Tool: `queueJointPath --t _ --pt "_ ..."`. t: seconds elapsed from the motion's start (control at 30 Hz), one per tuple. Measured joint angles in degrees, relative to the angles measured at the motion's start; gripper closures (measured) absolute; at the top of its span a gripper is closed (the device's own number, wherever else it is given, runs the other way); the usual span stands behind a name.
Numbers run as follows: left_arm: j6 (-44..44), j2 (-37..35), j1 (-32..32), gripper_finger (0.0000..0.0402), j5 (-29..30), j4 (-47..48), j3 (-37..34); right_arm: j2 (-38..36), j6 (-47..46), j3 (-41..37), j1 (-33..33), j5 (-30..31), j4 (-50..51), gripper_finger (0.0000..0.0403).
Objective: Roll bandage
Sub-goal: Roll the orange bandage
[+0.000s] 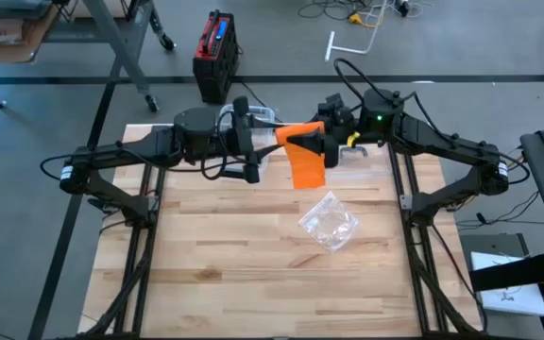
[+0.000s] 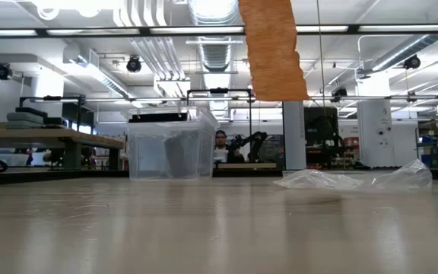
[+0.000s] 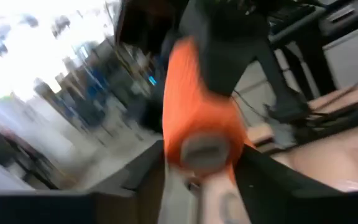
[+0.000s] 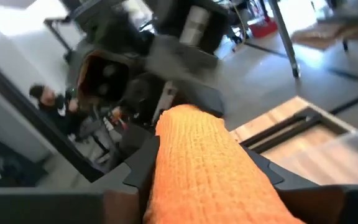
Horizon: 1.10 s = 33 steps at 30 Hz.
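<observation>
Desk (image 1: 253, 255) fills most of the overhead shot, bare wood low in the frame and everything interesting crammed along its upper edge. Both arms meet up there around the orange bandage (image 1: 300, 142): the roll sits between them just above centre, with a loose tail hanging down from it. My read is they've got it lifted off the wood on purpose, so the tail can dangle free and wind on without dragging.

Left end effector (image 1: 253, 142) comes in from the left, and its wrist cam shows the roll's end face (image 3: 201, 152) between its fingers, but they're opening, not pinching the roll. Right end effector (image 1: 333, 140) comes from the right; its own cam has the bandage (image 4: 197, 168) lying between its two dark fingers, pinched as far as I can tell.

What the overhead doesn't give you is height. The table-level cam does: the tail (image 2: 274, 49) hangs from the top centre of that frame, its frayed end well clear of the wood. It also shows a clear bin (image 2: 172, 144) left of centre that's mostly buried under the arms from above. The crumpled plastic wrapper (image 1: 329, 223) sits right of centre on the wood, apart from everything, and looks flat at lower right in the level view (image 2: 356, 180).
</observation>
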<state>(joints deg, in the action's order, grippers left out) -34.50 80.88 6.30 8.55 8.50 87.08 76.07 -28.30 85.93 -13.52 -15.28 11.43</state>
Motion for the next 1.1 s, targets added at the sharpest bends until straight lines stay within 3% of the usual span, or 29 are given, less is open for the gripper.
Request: queueJointPath --t 0.07,0.23,0.47,0.73,1.1 --pt "6.7 -0.8 0.1 0.0203 -1.5 2.4 0.0 0.0 5.3 0.0 0.1 -0.5 -0.2 0.0274" --pt "22.2 -2.2 1.4 0.0144 -13.0 1.8 0.2 -0.2 19.6 0.0 0.0 -2.2 -0.1 0.0287" --pt "22.5 -1.4 2.5 0.0127 -14.8 -1.1 0.2 0.2 28.1 0.0 0.0 -5.5 -0.3 0.0288" --pt "15.7 0.3 3.0 0.0187 -15.4 -2.6 0.2 0.2 27.2 0.0 0.0 -7.3 -1.0 0.0293" --pt "15.5 1.3 3.0 0.0349 -15.1 -2.4 0.2 0.2 26.6 0.0 0.0 -7.7 0.2 0.028"
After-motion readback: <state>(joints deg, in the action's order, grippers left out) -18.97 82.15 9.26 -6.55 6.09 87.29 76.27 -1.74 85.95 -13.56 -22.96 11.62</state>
